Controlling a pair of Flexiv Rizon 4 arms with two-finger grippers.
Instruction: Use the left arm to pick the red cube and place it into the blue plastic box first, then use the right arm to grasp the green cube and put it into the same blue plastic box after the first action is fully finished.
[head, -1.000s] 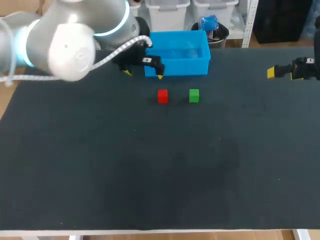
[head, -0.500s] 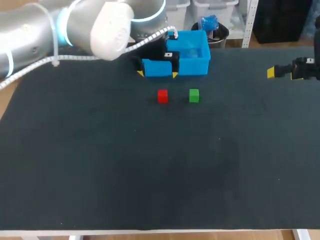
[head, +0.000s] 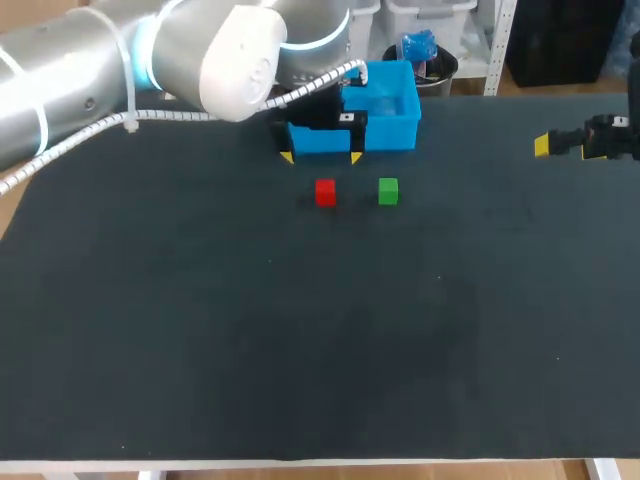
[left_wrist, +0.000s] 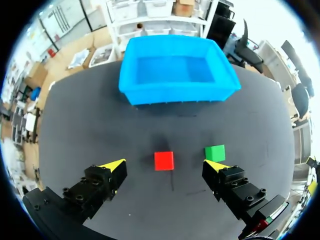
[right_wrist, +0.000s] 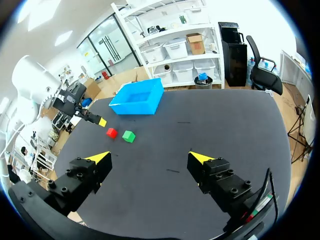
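That red cube (head: 325, 192), just in front of the blue plastic box (head: 400, 130) with the left gripper (head: 321, 157) hanging wide open over it, looks light and rigid, best pinched across flat opposite faces.

left gripper (head: 322, 157) has swung rightward — now open, just behind the red cube (head: 325, 192).

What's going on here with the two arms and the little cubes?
The left hand hovers open above the red cube, not touching it. The cube sits in front of the blue plastic box; nothing is picked up yet. The green cube lies beside the red one, and the right hand hangs open off to the side.
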